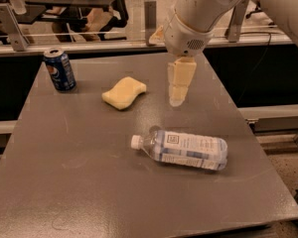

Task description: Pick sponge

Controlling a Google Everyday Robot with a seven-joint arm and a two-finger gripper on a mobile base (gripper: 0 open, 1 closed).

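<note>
The sponge [124, 92] is pale yellow with a pinched waist. It lies flat on the grey table [64, 182], left of centre toward the back. My gripper [178, 97] hangs from the white arm, with its blocky pale yellow foam pads pointing down above the table. It is to the right of the sponge, about a sponge length away, and holds nothing.
A blue soda can [59, 70] stands upright at the back left. A clear plastic water bottle [181, 148] lies on its side in front of the gripper, near the middle right. A rail with glass runs behind the table's far edge.
</note>
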